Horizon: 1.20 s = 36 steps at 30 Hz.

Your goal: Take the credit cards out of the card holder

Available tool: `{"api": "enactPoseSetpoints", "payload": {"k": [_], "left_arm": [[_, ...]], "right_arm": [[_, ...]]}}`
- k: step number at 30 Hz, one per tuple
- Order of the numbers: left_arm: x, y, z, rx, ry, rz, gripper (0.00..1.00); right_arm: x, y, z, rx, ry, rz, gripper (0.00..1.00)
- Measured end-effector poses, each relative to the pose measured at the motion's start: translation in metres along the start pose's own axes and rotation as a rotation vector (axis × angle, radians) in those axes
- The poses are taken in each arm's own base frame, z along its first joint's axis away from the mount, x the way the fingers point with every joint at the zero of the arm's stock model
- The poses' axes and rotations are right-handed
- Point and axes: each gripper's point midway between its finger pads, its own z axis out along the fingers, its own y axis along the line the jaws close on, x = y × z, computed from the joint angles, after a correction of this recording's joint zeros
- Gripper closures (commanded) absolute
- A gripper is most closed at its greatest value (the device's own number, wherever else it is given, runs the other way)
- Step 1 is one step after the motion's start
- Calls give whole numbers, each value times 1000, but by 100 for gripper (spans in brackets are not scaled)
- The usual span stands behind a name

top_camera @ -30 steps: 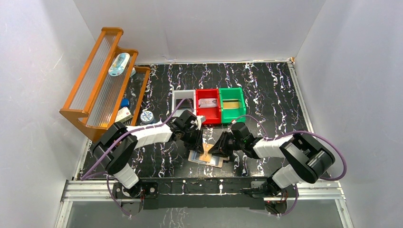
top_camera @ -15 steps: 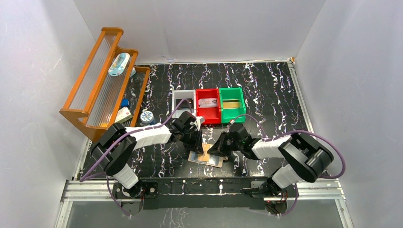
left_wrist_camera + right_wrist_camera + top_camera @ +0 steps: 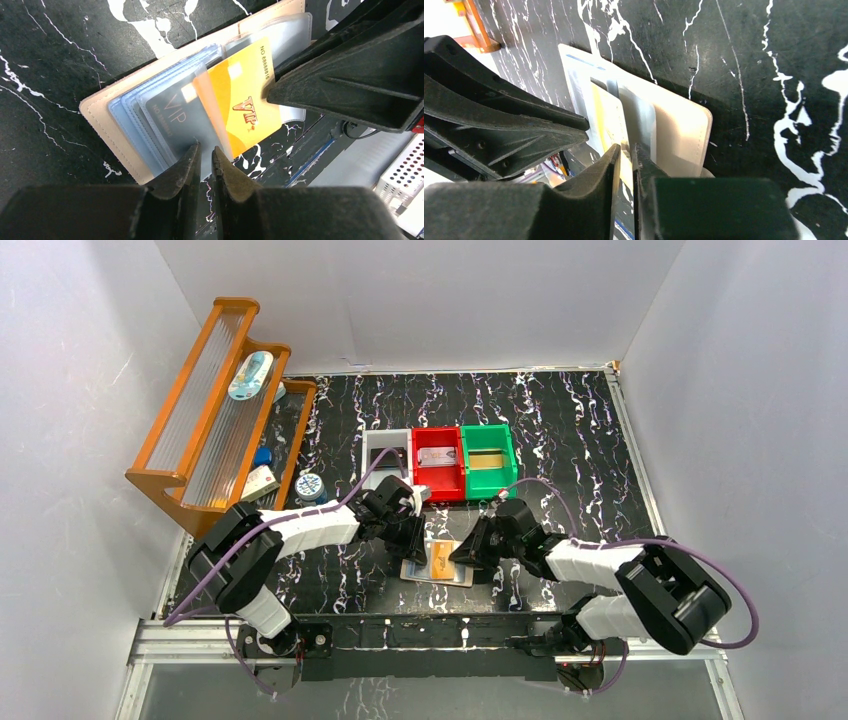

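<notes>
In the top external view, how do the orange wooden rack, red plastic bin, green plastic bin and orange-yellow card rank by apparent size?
Largest: orange wooden rack.
Next: red plastic bin and green plastic bin, alike, so unranked.
Smallest: orange-yellow card.

Blk marbled table [image 3: 560, 430], open card holder [image 3: 418, 573], 3 bins [image 3: 440, 491], wood rack [image 3: 210, 420]

Bright, even light; soft sheen on the card holder [image 3: 125, 107].
</notes>
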Motion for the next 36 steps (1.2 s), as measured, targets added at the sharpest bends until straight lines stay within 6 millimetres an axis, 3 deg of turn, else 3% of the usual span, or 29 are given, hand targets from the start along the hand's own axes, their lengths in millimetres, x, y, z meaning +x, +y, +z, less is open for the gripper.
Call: {"api": "enactPoseSetpoints", "payload": {"k": [6, 23, 31, 36], "left_arm": [[1, 0, 1, 1, 7, 6, 88], [4, -5, 5, 10, 24, 1, 92], [4, -5, 5, 10, 26, 0, 93], [5, -5, 6, 10, 26, 2, 90]], "right_arm": [[6, 3, 7, -39, 36, 37, 65], [13, 11, 20, -121, 77, 70, 68], [15, 10, 20, -120, 89, 59, 82], [7, 9, 8, -79, 26, 37, 87]]}}
